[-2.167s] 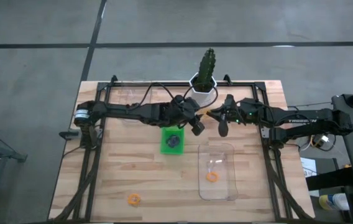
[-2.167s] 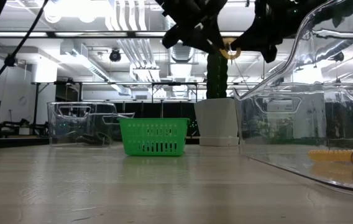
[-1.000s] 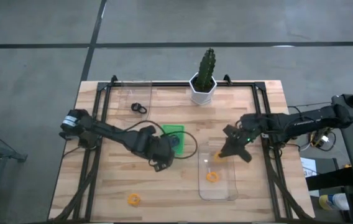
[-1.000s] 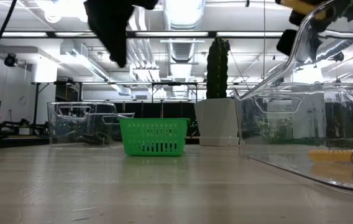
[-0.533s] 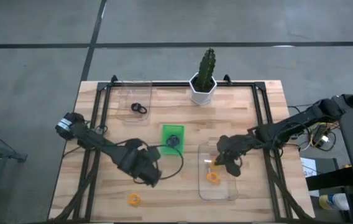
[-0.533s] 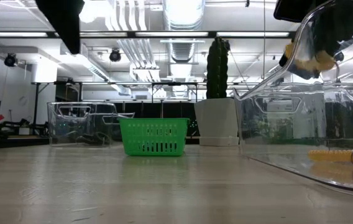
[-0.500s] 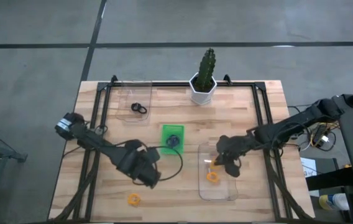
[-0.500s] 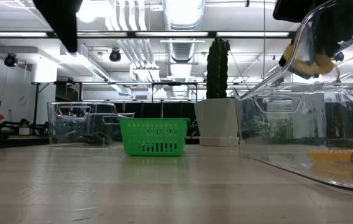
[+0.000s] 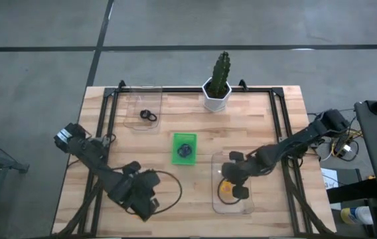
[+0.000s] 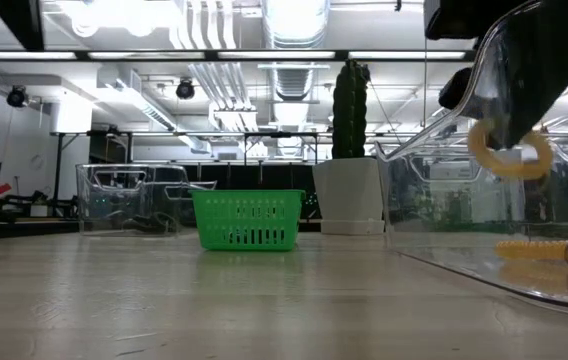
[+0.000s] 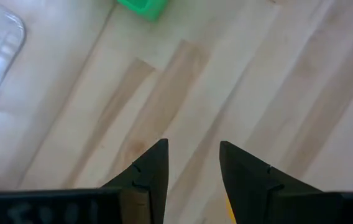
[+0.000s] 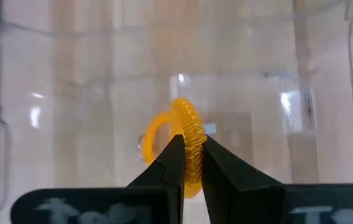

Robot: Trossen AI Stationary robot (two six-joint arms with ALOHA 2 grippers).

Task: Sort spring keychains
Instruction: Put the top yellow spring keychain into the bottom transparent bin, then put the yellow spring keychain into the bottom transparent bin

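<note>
My right gripper hangs over the clear bin at the near right, shut on an orange spring keychain. A second orange keychain lies on the bin's floor. My left gripper stands open above bare wood near the table's front left. A sliver of orange shows beside one of its fingers. A dark keychain lies in the green tray. A black one lies in the far left clear bin. My right gripper pinches the orange keychain's coil between its two fingers. The fingers come steeply from above. The loop hangs below the fingertips, clear of the bin's floor and of the keychain lying there.
A potted cactus stands at the middle of the far edge. A dark metal frame runs along the table's sides. Bare wood lies between the green tray and the front edge.
My right gripper has come down and toward the near edge over the clear bin, tipping to point more steeply down, with the orange keychain still in it. My left gripper has swung toward the table's near left, staying open.
</note>
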